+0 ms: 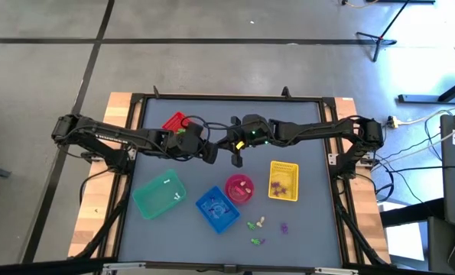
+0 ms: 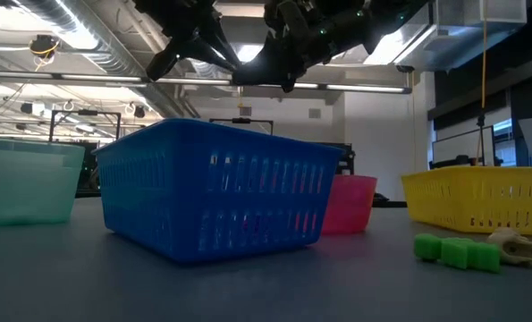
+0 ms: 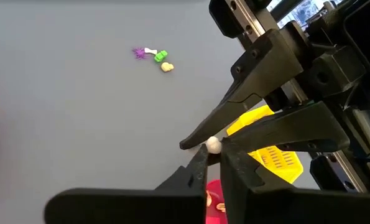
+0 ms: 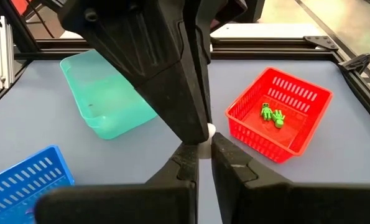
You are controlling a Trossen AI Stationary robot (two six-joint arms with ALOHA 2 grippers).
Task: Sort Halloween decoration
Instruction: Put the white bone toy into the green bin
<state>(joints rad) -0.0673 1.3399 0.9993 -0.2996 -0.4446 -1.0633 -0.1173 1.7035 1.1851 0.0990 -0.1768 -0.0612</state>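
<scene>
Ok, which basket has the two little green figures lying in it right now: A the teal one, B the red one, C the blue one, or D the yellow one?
B: the right wrist view shows the two green figures lying inside the red basket.

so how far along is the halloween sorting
Partly done: green figures lie in the red basket and trinkets in the yellow basket. Above mid-table the left gripper and right gripper meet, pinching a small white ball. Loose trinkets remain on the table.

Bowl (image 1: 238, 189) between two baskets (image 1: 216, 208) (image 1: 283, 181)
</scene>
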